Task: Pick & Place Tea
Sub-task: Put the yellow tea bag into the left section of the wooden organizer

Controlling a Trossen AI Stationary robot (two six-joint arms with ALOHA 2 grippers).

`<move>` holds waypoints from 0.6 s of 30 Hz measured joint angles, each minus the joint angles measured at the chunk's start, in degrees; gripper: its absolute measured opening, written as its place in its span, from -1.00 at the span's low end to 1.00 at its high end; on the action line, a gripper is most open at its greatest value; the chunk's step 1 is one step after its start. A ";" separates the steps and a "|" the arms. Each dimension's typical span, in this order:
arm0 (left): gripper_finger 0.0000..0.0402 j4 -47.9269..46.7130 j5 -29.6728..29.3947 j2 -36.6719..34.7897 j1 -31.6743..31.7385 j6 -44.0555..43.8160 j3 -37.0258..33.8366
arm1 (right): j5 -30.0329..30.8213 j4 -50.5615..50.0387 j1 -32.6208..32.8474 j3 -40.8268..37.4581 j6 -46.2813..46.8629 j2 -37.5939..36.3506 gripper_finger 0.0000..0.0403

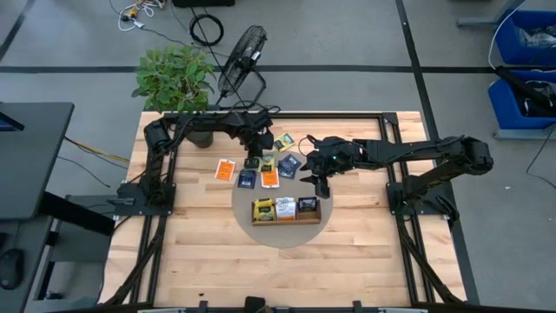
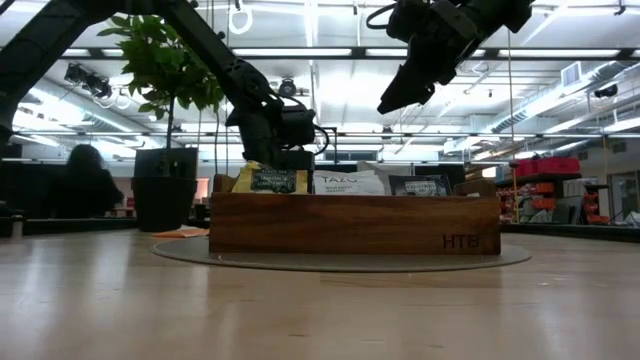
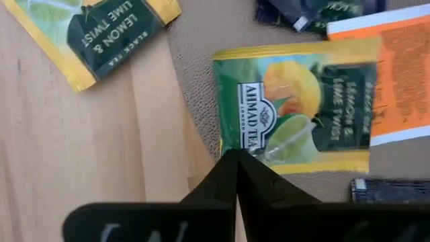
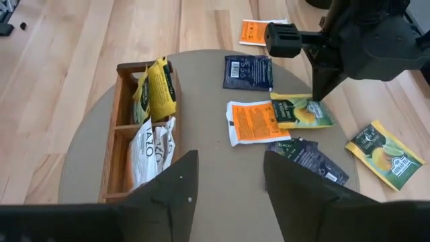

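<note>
Target looks like the yellow lemon-lime packet (image 3: 295, 111), lying flat on the round mat (image 4: 201, 202) beyond the tray, just beside the orange-and-white packet (image 4: 250, 121), which it overlaps at one edge. Left end effector (image 3: 236, 161) is down at the packet's edge, fingers pinched together with the tips at the yellow border; can't confirm foil is actually between them. My read: pick step, grasp being made, no lift yet.

Packet is nearly square; slightly longer axis runs front-back across the surface (image 1: 200, 252) in the high view, about perpendicular to the tray's length. Print is face up.

Next move needs: confirmed pinch on the edge, straight lift so the overlapped orange packet doesn't drag, then carry toward the near side to the wooden tray (image 4: 121, 128) and drop the packet on edge into the compartment with the matching yellow packets (image 4: 158, 87).

Other loose packets: dark blue (image 4: 247, 71), another lemon-lime (image 4: 386, 151), orange (image 4: 259, 31) farther left.

Right end effector (image 4: 225, 188) hangs above the mat with fingers spread, carrying nothing.
</note>
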 joint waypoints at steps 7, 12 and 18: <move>-0.91 -3.09 -5.68 -0.37 -0.37 -0.90 0.85 | 0.00 -0.04 0.00 0.00 0.26 0.00 -0.11; -0.75 -6.24 -9.47 -1.93 -1.74 3.03 1.74 | 0.00 0.04 -0.02 0.00 0.02 0.00 -0.11; -0.55 -6.75 -9.44 -3.05 -4.12 5.53 1.79 | 0.00 0.02 -0.02 0.00 0.00 0.00 -0.11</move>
